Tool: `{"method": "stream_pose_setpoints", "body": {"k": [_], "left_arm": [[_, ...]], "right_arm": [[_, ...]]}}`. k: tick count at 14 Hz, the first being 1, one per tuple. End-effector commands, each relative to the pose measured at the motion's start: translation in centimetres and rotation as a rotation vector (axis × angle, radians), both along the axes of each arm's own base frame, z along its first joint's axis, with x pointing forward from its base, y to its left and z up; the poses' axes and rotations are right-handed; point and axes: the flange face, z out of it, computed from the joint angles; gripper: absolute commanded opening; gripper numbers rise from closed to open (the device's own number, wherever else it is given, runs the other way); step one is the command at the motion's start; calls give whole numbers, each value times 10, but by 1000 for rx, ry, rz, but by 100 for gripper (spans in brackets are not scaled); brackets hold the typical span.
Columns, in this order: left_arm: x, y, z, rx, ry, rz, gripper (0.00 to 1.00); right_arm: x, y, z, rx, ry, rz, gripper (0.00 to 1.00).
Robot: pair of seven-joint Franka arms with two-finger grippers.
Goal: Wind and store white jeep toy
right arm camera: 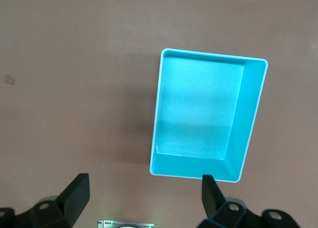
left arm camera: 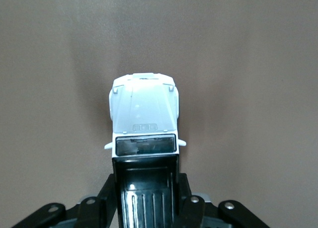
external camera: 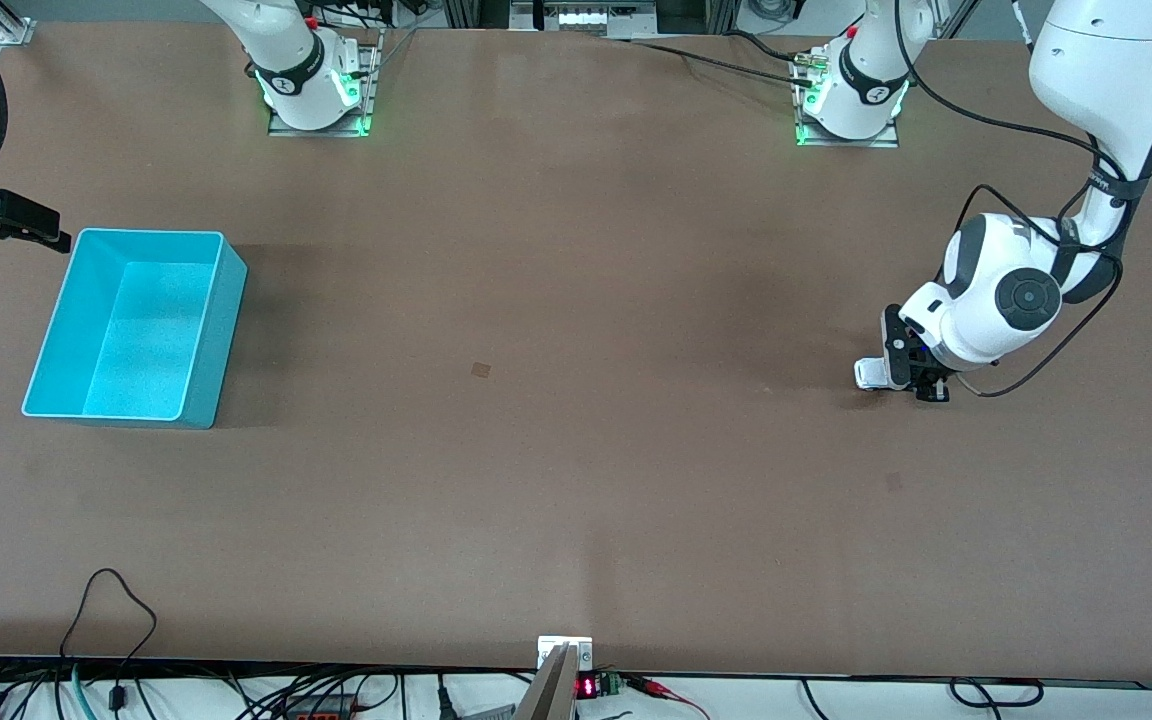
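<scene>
In the front view, the left gripper (external camera: 901,372) is low at the right middle of the frame, down at the table (external camera: 576,420), and it is closed on the white jeep toy (external camera: 871,374). Only the white nose of the toy shows past the black fingers. Holding it by the back part and pressed near the surface probably serves the winding: the wheels can be dragged over the table to load the spring. The teal bin (external camera: 206,340) stands at the left middle of the frame, well apart from the toy, and nothing is seen inside it. The right gripper (external camera: 31,222) hangs at the left edge, just beside the upper corner of the bin, and that arm waits.

In the left wrist view, the white jeep toy (left arm camera: 144,114) fills the centre and lower centre of the frame. Its white bonnet points to the top of the frame; below it comes a dark windscreen, then the shiny black roof with ribs, which runs between the two fingers (left arm camera: 191,200) at the bottom. The fingers press on the black sides, so the grip is narrow and firm. The shape is boxy, with small mirrors at both sides.

In the right wrist view, the teal bin (right arm camera: 248,123) is at the centre right, seen from above, with a bare floor. The fingers (right arm camera: 74,190) of the right gripper (right arm camera: 144,193) stand wide apart at the bottom and hold nothing. I judge that this arm stays near the bin only to keep away from the working arm.
</scene>
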Motion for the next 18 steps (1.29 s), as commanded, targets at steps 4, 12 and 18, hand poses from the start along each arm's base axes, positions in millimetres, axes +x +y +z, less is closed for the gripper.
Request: {"method": "stream_pose_setpoints", "body": {"k": [4,12,18], "left_arm": [[-5,23,-22,1,39,36,29],[-4,67,-30,44,44,23,29],[-8,111,-37,56,57,12,29]], "right_arm": [[-2,1,1,3,2,19,100],[-3,4,2,2,2,19,100],[-2,6,2,2,2,20,100]]}}
